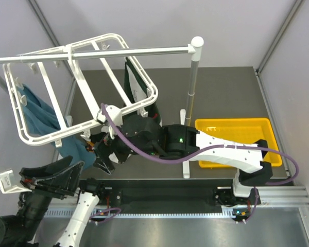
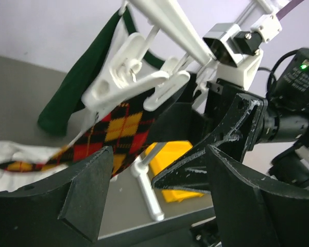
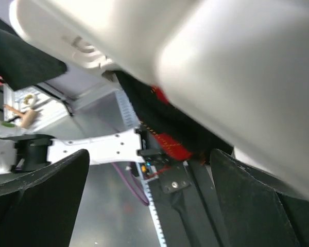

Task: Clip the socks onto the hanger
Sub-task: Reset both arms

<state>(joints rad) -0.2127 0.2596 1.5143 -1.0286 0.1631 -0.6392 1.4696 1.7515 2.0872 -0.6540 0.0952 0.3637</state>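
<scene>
The white hanger (image 1: 56,135) hangs from the silver rail. In the left wrist view one of its clips (image 2: 129,77) bites the top of an argyle sock (image 2: 118,128), which hangs down from it. A dark green sock (image 2: 77,87) hangs behind, and a white sock (image 2: 5,152) lies low at the left. My left gripper (image 2: 158,154) is open and empty, just below and in front of the argyle sock. My right gripper (image 3: 149,154) is open, close under a blurred white clip (image 3: 195,62) with the argyle sock (image 3: 170,141) between its fingers. From above, it (image 1: 100,159) sits at the hanger's near edge.
A teal sock (image 1: 41,113) and the green sock (image 1: 136,82) hang on the frame. The silver rail (image 1: 118,51) rests on an upright post (image 1: 192,87). A yellow bin (image 1: 237,128) stands at the right. My right gripper's black fingers (image 2: 211,170) are close beside my left gripper.
</scene>
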